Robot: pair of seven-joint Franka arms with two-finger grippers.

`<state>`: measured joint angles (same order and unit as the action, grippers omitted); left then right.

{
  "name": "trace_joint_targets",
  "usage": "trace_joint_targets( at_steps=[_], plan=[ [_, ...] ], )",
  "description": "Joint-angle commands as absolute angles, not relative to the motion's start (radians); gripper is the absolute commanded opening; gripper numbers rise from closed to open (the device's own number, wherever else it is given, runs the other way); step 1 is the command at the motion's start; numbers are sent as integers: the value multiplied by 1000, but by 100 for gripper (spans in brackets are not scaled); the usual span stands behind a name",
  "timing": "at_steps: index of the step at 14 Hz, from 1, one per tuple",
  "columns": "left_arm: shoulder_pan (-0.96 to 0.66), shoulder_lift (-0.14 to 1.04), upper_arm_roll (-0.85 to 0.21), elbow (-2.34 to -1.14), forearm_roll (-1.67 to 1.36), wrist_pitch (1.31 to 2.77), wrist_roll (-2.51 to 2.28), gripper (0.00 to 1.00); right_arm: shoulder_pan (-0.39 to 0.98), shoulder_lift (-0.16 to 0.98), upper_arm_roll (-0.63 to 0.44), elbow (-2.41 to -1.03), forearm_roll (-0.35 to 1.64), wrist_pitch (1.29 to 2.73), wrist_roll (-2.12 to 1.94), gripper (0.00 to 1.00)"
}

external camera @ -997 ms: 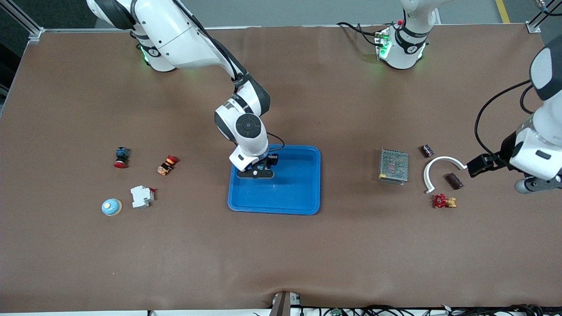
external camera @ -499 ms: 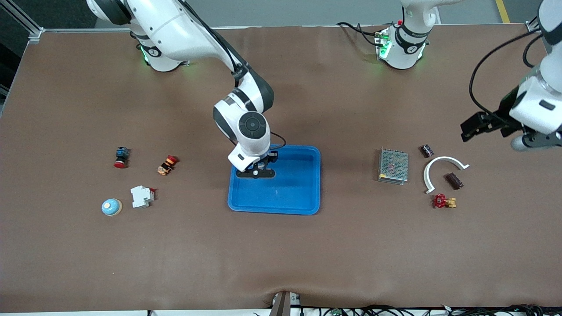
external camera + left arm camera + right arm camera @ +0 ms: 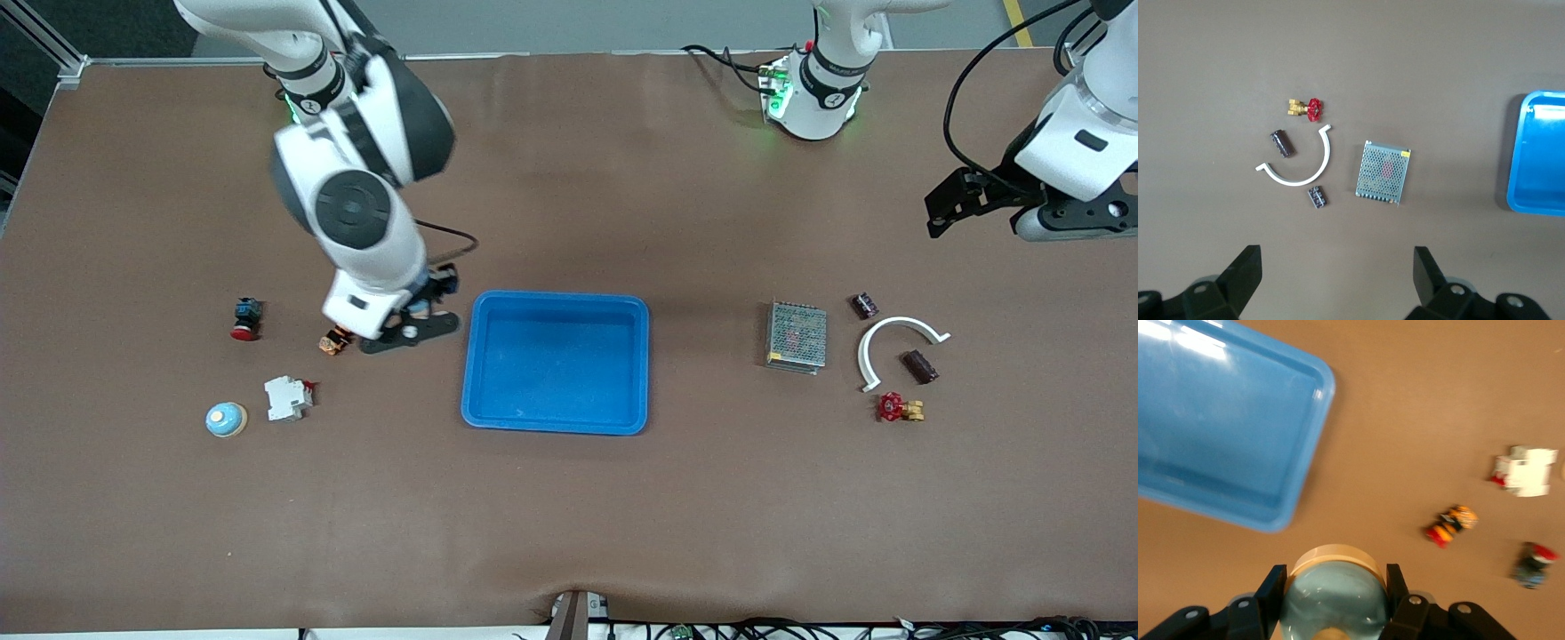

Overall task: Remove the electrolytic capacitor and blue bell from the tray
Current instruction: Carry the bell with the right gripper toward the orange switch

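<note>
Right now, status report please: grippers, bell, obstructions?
Right gripper shut on blue bell, over table beside tray. Left gripper open, over table. Orange part nearby.

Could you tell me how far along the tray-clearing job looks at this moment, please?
Looks done: the tray holds nothing, and a dark capacitor lies on the table toward the left arm's end, with the open left tool waiting above it. In hand: the right tool is shut on the blue bell, over the table beside the tray. Left: setting that bell down and letting go.
</note>
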<state>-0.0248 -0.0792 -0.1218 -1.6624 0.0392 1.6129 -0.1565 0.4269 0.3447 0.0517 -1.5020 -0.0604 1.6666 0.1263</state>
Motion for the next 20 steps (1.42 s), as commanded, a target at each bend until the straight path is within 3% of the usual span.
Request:
trace_joint_targets(
  at_steps=[1,4,8,14,20],
  plan=[
    [-29,-117,-123,-1687,21,1600,-149,100,318,233,64,-1624,-60,1677,-87,38],
    [-31,-107,-126,-1677,29,1595,-150,100,217,154,64,-1751,-60,1727,-239,38],
    [-31,-101,-127,-1675,34,1595,-158,100,105,80,64,-1957,-60,1908,-414,38],
    [-28,-101,-127,-1674,34,1594,-152,100,-47,103,63,-2129,-60,2152,-649,39],
    [-31,-91,-129,-1669,34,1598,-158,100,-74,173,63,-2238,-60,2355,-681,39]
  ],
)
